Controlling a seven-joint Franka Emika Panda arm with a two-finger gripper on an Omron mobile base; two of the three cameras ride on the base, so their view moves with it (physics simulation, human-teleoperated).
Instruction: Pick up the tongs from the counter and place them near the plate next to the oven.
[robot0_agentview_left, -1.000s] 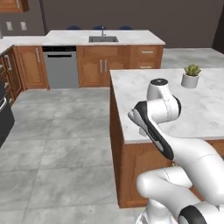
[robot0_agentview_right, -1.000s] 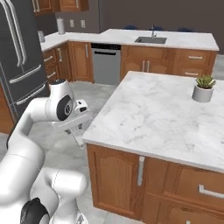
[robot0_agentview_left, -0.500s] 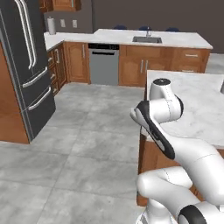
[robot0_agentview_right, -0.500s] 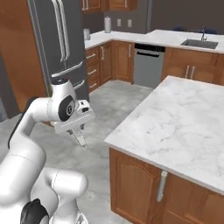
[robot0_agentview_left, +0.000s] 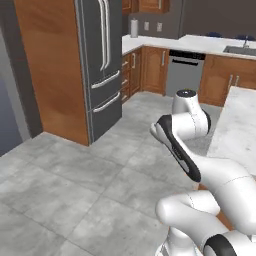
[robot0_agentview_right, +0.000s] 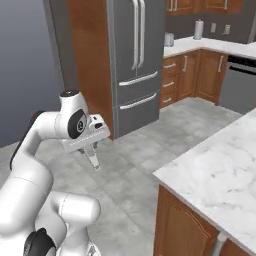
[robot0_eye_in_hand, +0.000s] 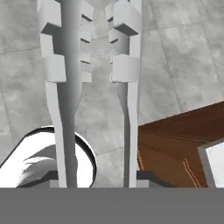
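Swinging off the counter (robot0_agentview_right: 215, 175) toward the fridge (robot0_agentview_right: 131, 60), the base carries tongs (robot0_eye_in_hand: 94, 87) in clamped fingers (robot0_eye_in_hand: 144, 175); they could slip.

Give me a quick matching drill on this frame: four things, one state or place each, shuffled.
Things:
1. tongs
2. gripper
3. refrigerator
4. counter

States:
A. white marble top over wood cabinets
B. shut on the tongs, above the floor
C. doors closed, set in a wood surround
D. held, two arms running side by side away from the hand camera

Pairs: 1-D, 2-B, 3-C, 4-A
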